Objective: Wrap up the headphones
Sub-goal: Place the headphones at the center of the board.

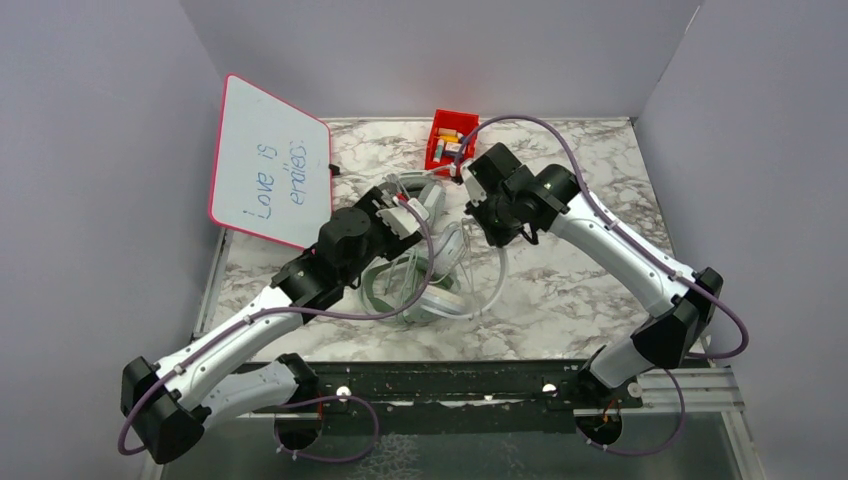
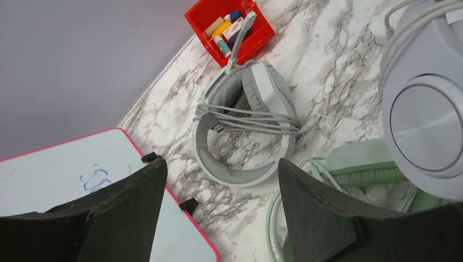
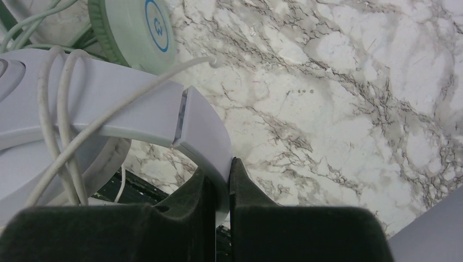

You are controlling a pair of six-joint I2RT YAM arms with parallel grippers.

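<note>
The grey-white headphones (image 2: pixel 245 117) lie on the marble with their cable wound across the ear cups and the plug lying loose. My left gripper (image 2: pixel 222 166) hovers above them, open and holding nothing; it shows in the top view too (image 1: pixel 402 212). The mint-green headphones (image 2: pixel 371 164) and their looped cable lie just on the near side of it. My right gripper (image 3: pixel 218 172) is shut on the headband of the white headphones (image 3: pixel 109 103), which has white cable (image 3: pixel 52 109) wound over it. A mint ear cup (image 3: pixel 134 33) lies behind.
A red bin (image 2: pixel 229 30) with small items stands at the back by the wall. A pink-rimmed whiteboard (image 1: pixel 270 160) leans at the left, close to my left gripper. The marble table (image 1: pixel 580 280) is bounded by grey walls.
</note>
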